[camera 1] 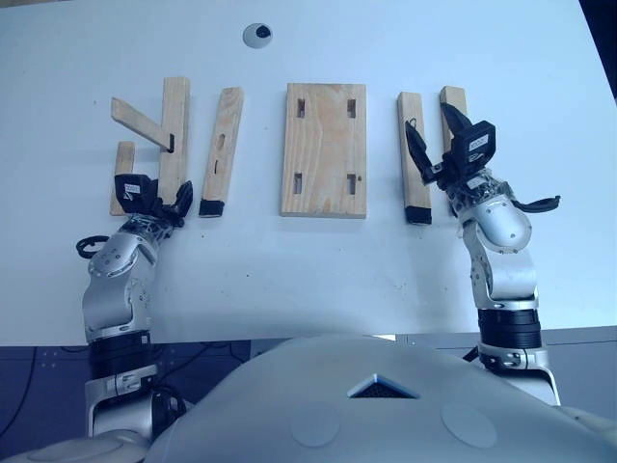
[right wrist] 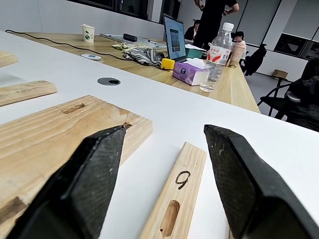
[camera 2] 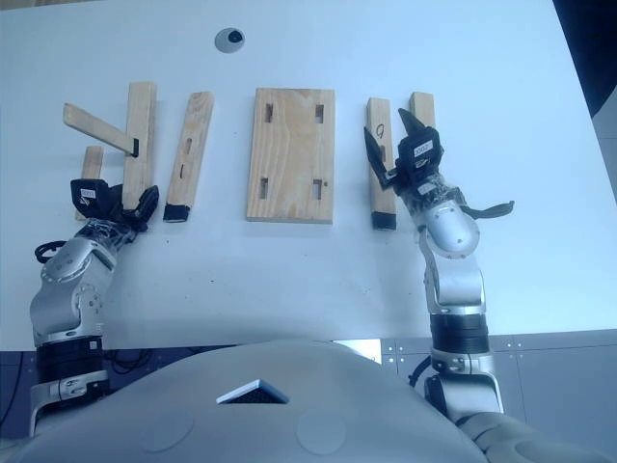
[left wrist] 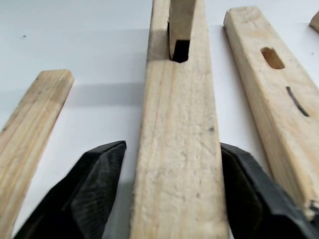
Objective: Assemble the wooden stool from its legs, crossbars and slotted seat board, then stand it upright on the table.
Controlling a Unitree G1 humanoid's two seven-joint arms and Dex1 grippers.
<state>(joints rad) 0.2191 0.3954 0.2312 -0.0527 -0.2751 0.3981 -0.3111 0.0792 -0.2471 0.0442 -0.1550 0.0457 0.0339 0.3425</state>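
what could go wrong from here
1. The open left hand straddles the near end of the leg whose crossbar juts out at a slant; lifting there may tip the leg and work the crossbar loose.
2. The open right hand hangs over the marked leg and the outer leg beside it; coming down, a finger might land on one or shove it.

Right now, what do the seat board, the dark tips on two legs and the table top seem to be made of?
Seat board: pale, bare softwood, probably pine; grain lines and small knots show, with no gloss. Dark leg tips: a matte black covering, perhaps rubber or tape; the look leaves it open. Table top: a smooth white surface, likely laminate, with no grain.
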